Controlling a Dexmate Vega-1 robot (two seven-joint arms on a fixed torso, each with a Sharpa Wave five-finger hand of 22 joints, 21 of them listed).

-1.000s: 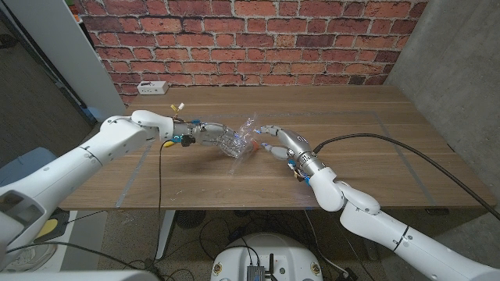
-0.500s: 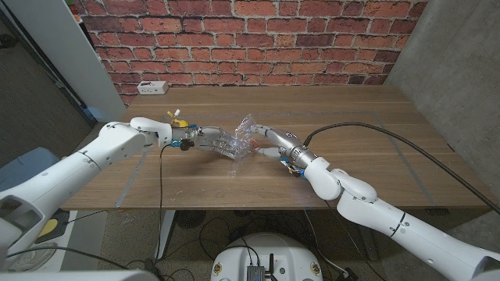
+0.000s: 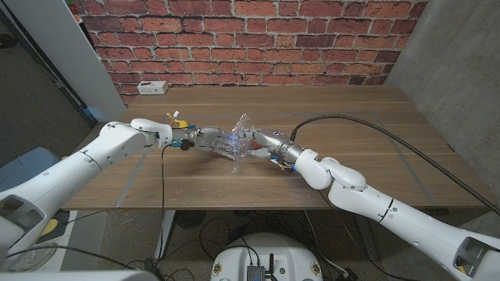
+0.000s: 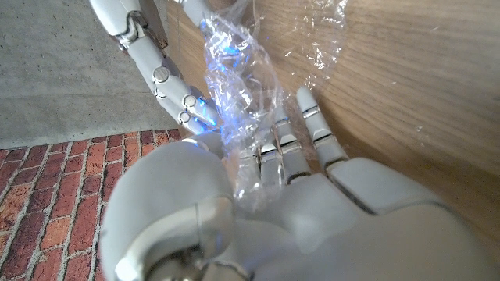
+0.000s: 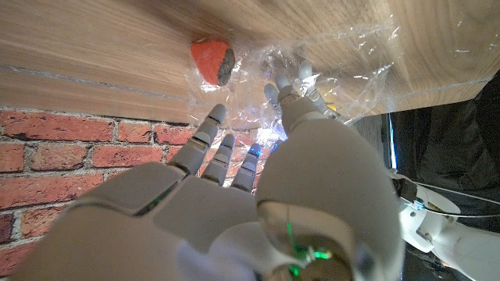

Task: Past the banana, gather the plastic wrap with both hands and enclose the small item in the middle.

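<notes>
Crumpled clear plastic wrap (image 3: 238,139) stands bunched up at the table's middle, squeezed between my two hands. My left hand (image 3: 209,140) reaches in from the left; the wrap (image 4: 234,101) runs down between its thumb and fingers (image 4: 301,136) into the palm. My right hand (image 3: 264,143) pushes in from the right with its fingers (image 5: 223,148) spread, tips against the wrap (image 5: 344,62). A small orange-red item (image 5: 212,61) lies on the wood just beside the wrap's edge. The yellow banana (image 3: 178,122) lies behind my left wrist.
A white box sits at the table's (image 3: 351,117) back left, near the brick wall. A black cable (image 3: 375,136) arcs over my right arm. Grey tape lines (image 3: 125,187) mark the tabletop.
My right hand has slid left into the wrap, pressing it toward my left hand. The wrap is bunched tighter and taller. My left hand has barely moved.
</notes>
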